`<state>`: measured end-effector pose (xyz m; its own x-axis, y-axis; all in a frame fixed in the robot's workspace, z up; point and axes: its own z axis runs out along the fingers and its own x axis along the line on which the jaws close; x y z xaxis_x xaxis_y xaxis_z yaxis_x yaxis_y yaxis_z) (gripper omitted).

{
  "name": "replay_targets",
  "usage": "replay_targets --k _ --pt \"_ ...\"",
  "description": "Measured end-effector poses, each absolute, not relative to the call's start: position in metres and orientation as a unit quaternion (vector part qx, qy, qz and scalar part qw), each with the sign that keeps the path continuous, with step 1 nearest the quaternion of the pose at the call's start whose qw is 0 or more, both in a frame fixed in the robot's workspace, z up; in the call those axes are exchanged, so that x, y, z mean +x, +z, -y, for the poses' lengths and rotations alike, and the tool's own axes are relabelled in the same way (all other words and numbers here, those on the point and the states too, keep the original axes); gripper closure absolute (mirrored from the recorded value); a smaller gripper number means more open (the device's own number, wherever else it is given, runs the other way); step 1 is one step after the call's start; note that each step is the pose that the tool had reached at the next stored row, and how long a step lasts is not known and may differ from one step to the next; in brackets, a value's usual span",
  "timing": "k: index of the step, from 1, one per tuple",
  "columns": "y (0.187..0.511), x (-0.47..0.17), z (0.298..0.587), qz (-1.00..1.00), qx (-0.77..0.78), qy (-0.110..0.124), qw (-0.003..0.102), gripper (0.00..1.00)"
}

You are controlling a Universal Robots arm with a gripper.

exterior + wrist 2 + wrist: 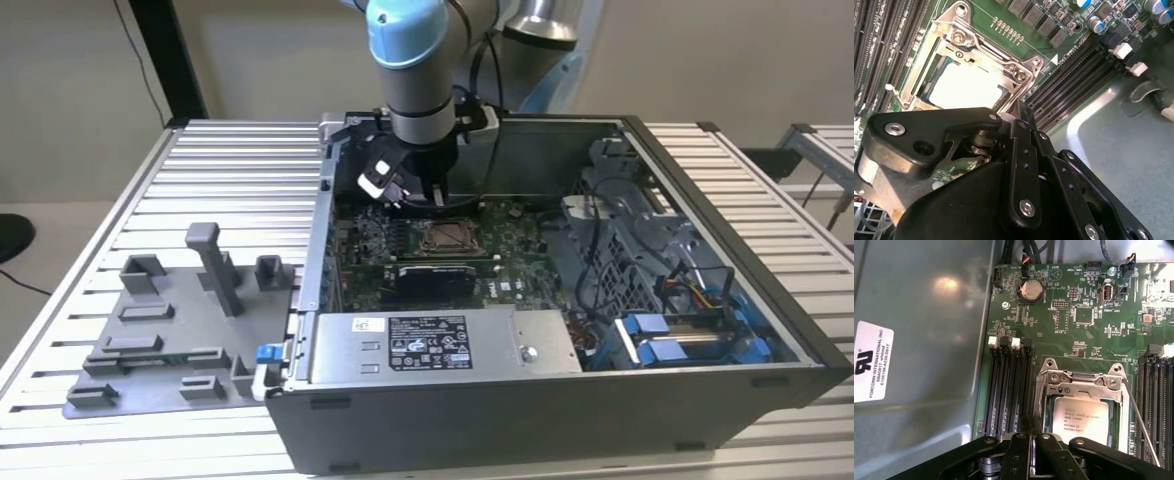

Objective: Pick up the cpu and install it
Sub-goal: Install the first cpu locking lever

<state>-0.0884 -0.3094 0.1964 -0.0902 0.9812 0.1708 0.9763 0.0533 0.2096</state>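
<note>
cpu: the cpu (1081, 419) is a flat silver square. It already sits down inside the socket on the motherboard (1079, 320), in both wrist views (966, 87).
socket frame: the metal socket frame (1081, 380) goes all around the chip. A thin metal lever (1141, 425) runs along one side of it.
memory slots: long dark memory slots (1006, 390) lie just beside the socket.
end effector: the end effector (1026, 437) hangs just over the edge of the socket with its black fingers (1021, 145) close together. They hold nothing; the chip is not between them.
computer case: the computer case (747, 375) lies open on the slatted counter (227, 170). The grey power supply box (427, 345) is near the front of it.
grey holder: a grey holder (174, 330) with posts stands well apart, on the exterior view's left.
doing it well: I think the chip should lie flat and square in its place, with no corner riding up. Any push should be soft and straight down.
</note>
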Motion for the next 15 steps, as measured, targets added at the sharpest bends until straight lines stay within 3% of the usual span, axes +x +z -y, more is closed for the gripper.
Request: replay_targets --k 15 --pt "0.1919 -0.0857 0.3100 -0.725 0.674 0.142 0.003 1.00"
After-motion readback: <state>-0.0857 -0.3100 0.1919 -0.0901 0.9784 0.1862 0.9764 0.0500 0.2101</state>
